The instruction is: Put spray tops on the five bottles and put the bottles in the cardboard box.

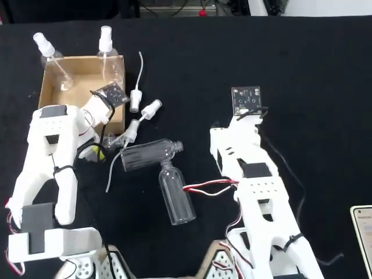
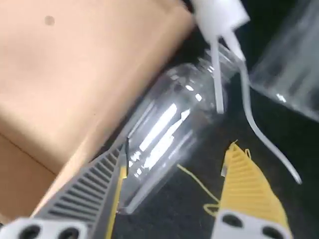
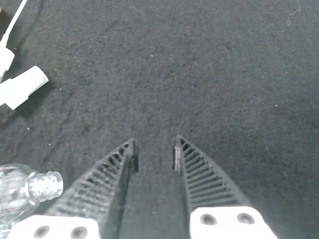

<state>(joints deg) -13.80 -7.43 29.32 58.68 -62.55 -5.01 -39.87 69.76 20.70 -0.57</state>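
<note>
The cardboard box (image 1: 55, 87) stands at the back left, with two capped bottles (image 1: 107, 52) upright at its far side. A clear bottle (image 2: 164, 134) lies against the box wall (image 2: 75, 84), between the fingers of my open left gripper (image 2: 178, 149), which sits low beside the box (image 1: 100, 148). A loose spray top (image 2: 219, 20) lies at that bottle's neck, its tube trailing over the cloth. Two uncapped bottles (image 1: 148, 154) (image 1: 176, 195) lie mid-table. My right gripper (image 3: 154, 144) hangs slightly open over bare cloth with nothing in it.
Two more loose spray tops (image 1: 135, 96) (image 1: 150, 109) lie right of the box, also seen as spray tops (image 3: 22, 87) from the right wrist. The right arm (image 1: 244, 157) stands at mid-right. A white object (image 1: 363, 224) lies at the right edge.
</note>
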